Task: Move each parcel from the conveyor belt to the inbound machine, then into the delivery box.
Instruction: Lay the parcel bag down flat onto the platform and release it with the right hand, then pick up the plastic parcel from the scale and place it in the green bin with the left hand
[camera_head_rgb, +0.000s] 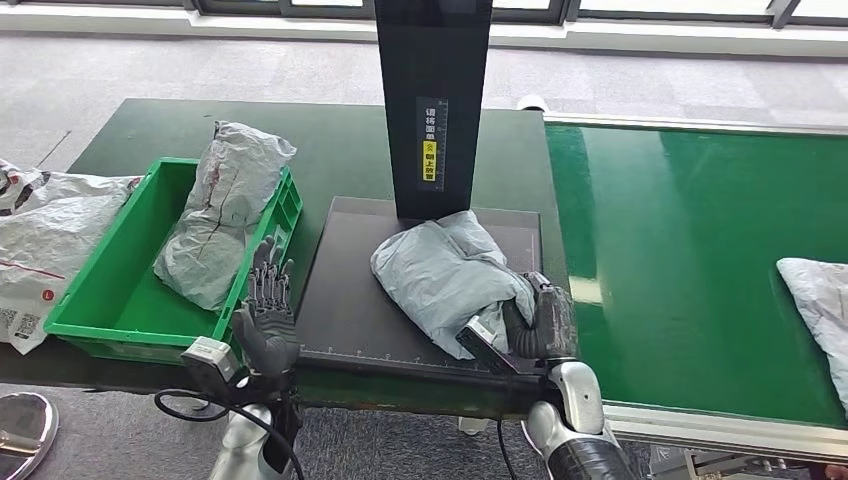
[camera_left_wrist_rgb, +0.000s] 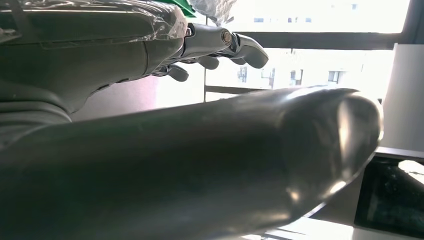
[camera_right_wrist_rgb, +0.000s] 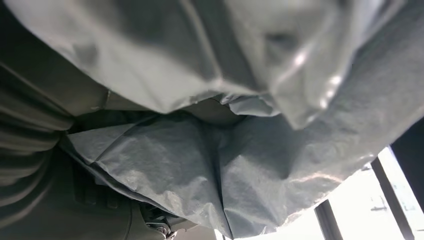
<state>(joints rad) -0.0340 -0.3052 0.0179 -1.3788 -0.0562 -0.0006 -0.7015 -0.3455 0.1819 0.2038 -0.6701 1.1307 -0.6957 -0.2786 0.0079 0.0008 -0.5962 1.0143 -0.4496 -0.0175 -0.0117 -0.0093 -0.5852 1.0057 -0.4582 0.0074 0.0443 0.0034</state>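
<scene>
At nine o'clock we see a large white bag (camera_head_rgb: 40, 235) with printed labels lying on the dark green surface (camera_head_rgb: 330, 140). At seven o'clock a round shiny metal disc (camera_head_rgb: 22, 428) sits on the grey carpet floor (camera_head_rgb: 90, 60).

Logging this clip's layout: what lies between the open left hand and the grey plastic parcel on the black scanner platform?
In the head view, only bare black platform separates the left hand from the grey parcel that the right hand grips.

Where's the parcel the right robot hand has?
Head view: grey parcel lies on the black inbound machine platform, centre, below the scanner column, gripped by the right robot hand.
</scene>
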